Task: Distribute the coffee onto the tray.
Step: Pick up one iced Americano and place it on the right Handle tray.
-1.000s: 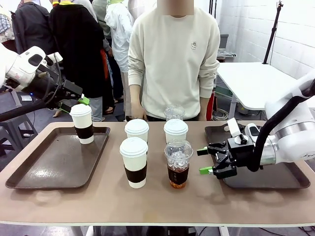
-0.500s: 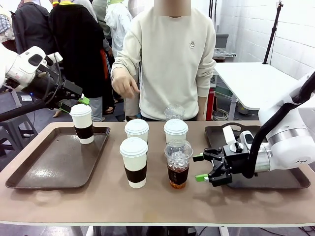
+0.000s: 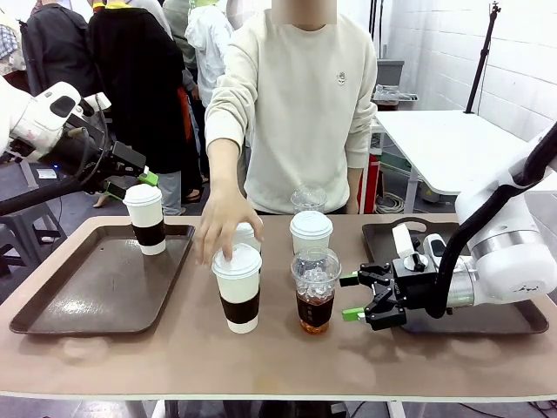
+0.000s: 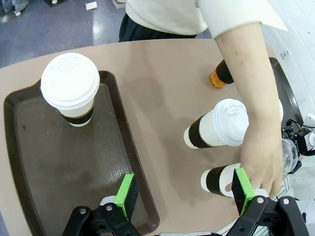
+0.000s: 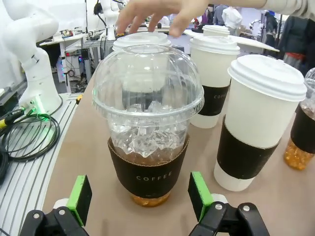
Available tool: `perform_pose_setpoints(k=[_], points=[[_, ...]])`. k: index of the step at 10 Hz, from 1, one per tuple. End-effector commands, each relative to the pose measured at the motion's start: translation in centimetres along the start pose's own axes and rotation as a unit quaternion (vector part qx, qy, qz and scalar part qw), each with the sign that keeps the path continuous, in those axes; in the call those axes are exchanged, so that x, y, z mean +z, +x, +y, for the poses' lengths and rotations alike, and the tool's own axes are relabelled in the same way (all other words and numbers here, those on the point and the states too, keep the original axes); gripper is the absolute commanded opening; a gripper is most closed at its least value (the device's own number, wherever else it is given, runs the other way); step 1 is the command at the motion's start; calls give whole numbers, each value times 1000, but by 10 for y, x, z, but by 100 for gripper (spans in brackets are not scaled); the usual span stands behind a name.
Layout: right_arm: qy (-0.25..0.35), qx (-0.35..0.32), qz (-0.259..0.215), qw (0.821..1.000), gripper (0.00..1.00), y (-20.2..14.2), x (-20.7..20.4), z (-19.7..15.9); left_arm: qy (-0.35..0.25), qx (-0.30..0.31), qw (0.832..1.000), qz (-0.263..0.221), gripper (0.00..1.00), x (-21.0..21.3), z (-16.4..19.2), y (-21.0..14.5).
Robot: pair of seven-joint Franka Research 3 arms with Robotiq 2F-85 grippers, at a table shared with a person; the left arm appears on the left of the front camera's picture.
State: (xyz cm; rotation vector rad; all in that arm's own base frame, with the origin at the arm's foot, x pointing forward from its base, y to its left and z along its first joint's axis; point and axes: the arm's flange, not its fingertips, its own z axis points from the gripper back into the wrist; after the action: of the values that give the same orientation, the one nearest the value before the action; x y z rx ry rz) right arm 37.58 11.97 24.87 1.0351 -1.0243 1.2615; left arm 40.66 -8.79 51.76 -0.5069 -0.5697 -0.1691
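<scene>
One white lidded cup (image 3: 144, 218) with a brown sleeve stands on the left tray (image 3: 96, 296). My left gripper (image 3: 130, 178) hangs open just behind that cup (image 4: 70, 88); its pads (image 4: 127, 194) have nothing between them. In the table's middle stand a front white cup (image 3: 237, 287), a rear one (image 3: 311, 231), and a third partly hidden under the person's hand (image 3: 218, 235). A front iced coffee (image 3: 315, 290) and a rear iced coffee (image 3: 308, 198) stand there too. My right gripper (image 3: 359, 296) is open just right of the front iced coffee (image 5: 147, 123), which sits ahead of its open fingers.
The right tray (image 3: 470, 318) lies under my right arm, at the table's right end. The person stands at the far side, with an arm (image 4: 246, 73) reaching over the middle cups. A white table (image 3: 444, 148) stands behind on the right.
The person's hand has come down from chest height onto the left white cups in the middle. My right gripper has slid left, closer to the front iced coffee. The left arm is still.
</scene>
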Motion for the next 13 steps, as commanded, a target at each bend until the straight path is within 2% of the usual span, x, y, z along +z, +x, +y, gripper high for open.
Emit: perform_pose_setpoints(k=[1, 6, 13], points=[[6, 4, 1, 1000, 100, 1, 0, 1, -9, 7, 1000, 0, 100, -1, 1, 0], [-6, -1, -16, 1000, 100, -6, -18, -14, -9, 7, 1000, 0, 100, -1, 1, 0], [11, -9, -22, 1000, 100, -16, -43, -21, -9, 7, 1000, 0, 100, -1, 1, 0]])
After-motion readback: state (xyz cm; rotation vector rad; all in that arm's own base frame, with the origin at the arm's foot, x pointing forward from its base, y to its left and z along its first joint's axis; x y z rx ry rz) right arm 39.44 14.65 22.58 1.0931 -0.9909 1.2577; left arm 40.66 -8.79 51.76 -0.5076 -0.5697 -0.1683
